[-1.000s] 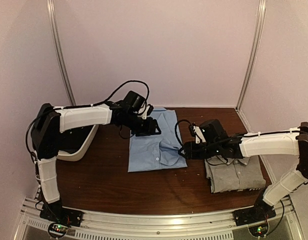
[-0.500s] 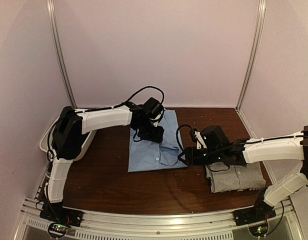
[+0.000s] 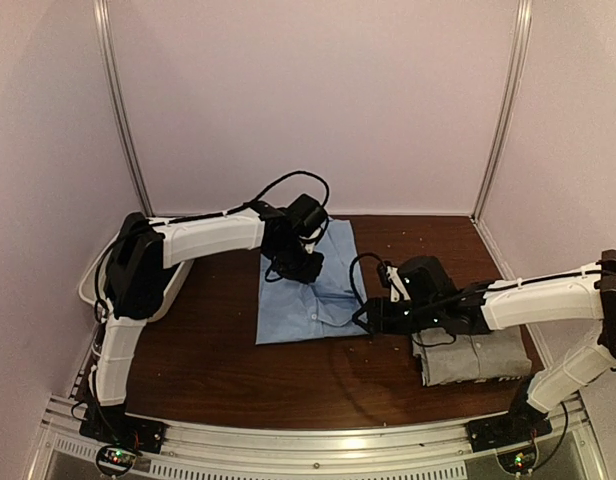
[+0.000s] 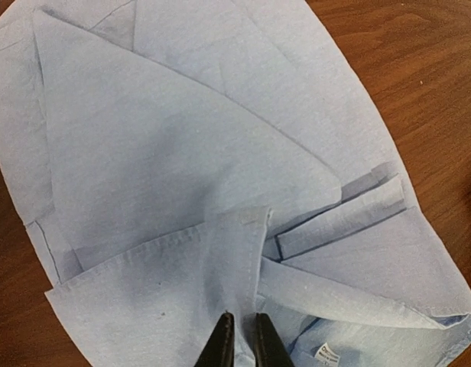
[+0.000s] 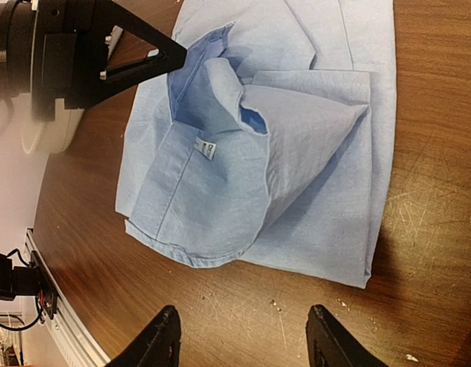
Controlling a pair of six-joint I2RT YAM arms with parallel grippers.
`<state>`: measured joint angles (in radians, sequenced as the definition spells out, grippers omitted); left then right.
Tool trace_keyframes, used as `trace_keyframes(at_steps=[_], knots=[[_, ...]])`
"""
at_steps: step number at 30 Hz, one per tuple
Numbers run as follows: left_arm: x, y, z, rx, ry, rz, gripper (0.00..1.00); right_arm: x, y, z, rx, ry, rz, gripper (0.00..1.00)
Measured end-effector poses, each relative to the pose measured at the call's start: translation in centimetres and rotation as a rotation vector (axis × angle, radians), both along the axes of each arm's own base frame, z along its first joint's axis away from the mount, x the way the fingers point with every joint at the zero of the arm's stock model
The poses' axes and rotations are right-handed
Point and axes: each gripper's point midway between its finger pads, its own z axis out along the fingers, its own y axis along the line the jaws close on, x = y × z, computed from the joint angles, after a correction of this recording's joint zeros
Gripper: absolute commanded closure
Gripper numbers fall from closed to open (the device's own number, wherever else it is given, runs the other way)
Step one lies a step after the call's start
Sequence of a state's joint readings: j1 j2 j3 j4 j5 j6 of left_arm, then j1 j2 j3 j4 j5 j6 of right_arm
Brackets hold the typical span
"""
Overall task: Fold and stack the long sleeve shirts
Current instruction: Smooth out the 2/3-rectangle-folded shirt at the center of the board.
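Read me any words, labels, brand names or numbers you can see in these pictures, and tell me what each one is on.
White tag sewn inside the light blue shirt: it carries dark print, too small and blurred to read in either wrist view.
Grey shirt: no lettering shows on it.
No other text or sign can be read in any view.

Dark brown wooden table (image 3: 218, 370), finely scratched, dotted with a few pale specks (image 5: 275, 306). At its left edge, a white tub (image 3: 173, 290), only partly in view. Behind, pale pinkish walls (image 3: 308, 100), split by two upright metal strips (image 3: 123, 110). Along the near edge, a ridged metal rail (image 3: 318, 445).
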<state>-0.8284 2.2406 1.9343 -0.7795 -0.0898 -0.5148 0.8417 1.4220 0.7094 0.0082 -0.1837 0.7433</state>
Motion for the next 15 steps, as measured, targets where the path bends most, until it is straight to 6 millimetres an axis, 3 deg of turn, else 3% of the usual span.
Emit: trace_keyframes(at_steps=[3,11,15], knots=[[0.1,-0.1,0.2,-0.002,-0.002,-0.001,1.00,-0.1,0.3,-0.1,0.010,0.004,0.005,0.46],[0.0,0.0,-0.1,-0.013,0.000,0.021,1.00,0.1,1.4,-1.0,0.032,0.020,0.011,0.57],[-0.8,1.2,-0.9,-0.021,0.007,0.068,1.00,0.8,1.7,-2.3,0.019,0.041,0.003,0.61]])
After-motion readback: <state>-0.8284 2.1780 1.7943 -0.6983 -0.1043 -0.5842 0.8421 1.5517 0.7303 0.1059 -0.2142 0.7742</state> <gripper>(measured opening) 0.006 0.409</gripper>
